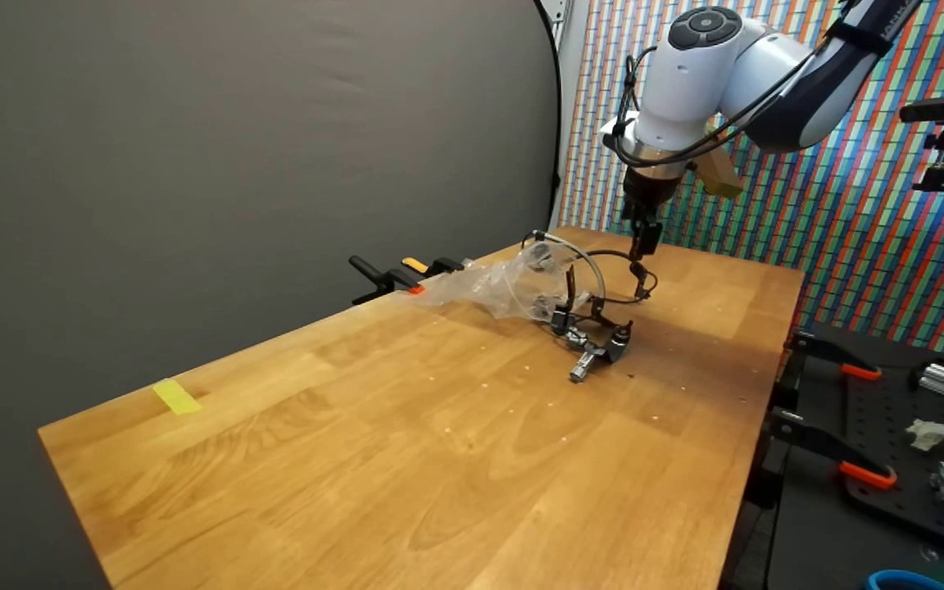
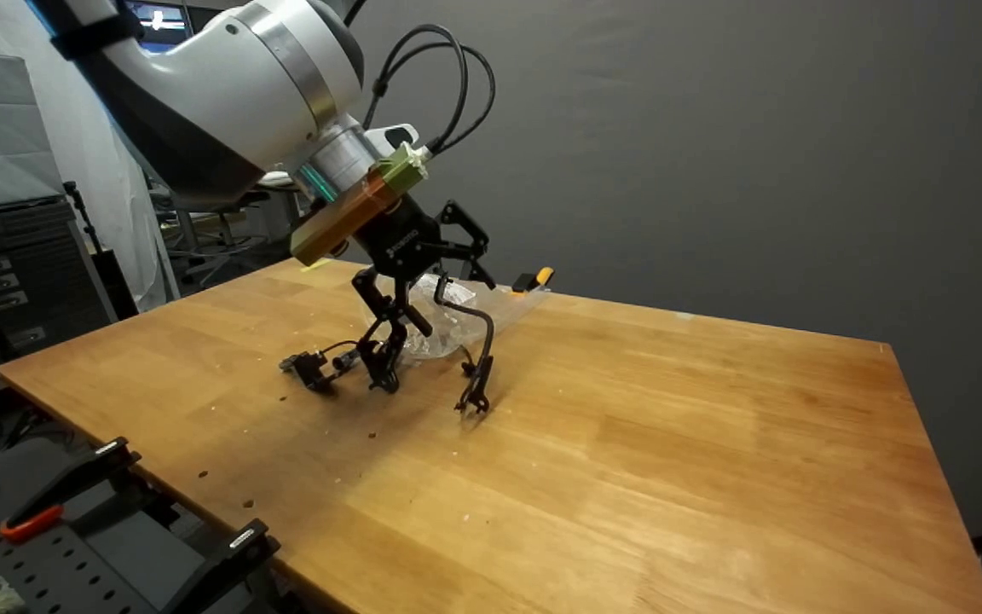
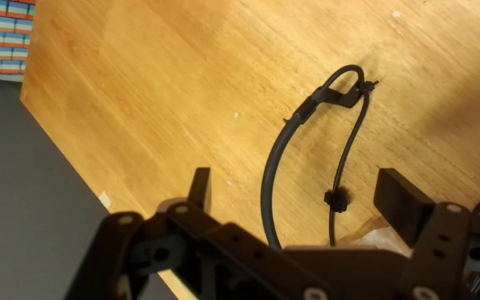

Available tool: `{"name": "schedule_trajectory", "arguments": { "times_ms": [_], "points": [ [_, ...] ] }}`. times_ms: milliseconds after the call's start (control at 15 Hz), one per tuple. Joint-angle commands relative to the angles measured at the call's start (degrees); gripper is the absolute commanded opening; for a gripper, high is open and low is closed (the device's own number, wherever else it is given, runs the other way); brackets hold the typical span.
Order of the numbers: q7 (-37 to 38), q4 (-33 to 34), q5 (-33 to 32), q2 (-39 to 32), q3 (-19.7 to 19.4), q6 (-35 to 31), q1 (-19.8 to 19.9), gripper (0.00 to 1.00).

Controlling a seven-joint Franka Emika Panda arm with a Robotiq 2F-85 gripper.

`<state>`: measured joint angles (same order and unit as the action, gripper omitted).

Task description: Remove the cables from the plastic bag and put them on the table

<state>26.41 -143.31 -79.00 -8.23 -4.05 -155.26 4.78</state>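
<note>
Starting with the thick black cable (image 3: 267,187) and the thin black cable (image 3: 345,154): looped at the wooden table (image 3: 161,104), out on the wood at one end, overlapping the clear plastic bag (image 1: 488,283) at the other in both exterior views. Cannot tell whether inside, over or just beside the bag there. Also out on the wood, in an exterior view, a metal connector (image 1: 585,365). To either side of the cables in the wrist view, the fingers (image 3: 402,204) of the gripper (image 3: 294,187), well parted and holding nothing. Probably in the taking-out step, largely done but not clearly finished. Next: close on the thick black cable, lift gently, draw away from the bag while watching for snags, then lay down well apart. Farther out, by the table edge, a black clamp (image 1: 401,279).
</note>
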Motion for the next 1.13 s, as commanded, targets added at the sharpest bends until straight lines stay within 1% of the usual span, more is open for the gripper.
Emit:
{"name": "schedule_trajectory", "arguments": {
  "times_ms": [0,1067],
  "points": [
    [-0.6,0.1,1.1,-0.1,0.0,-0.3,0.2,1.00],
    [-0.8,0.2,1.7,-0.1,0.0,-0.9,0.5,1.00]
  ]
}}
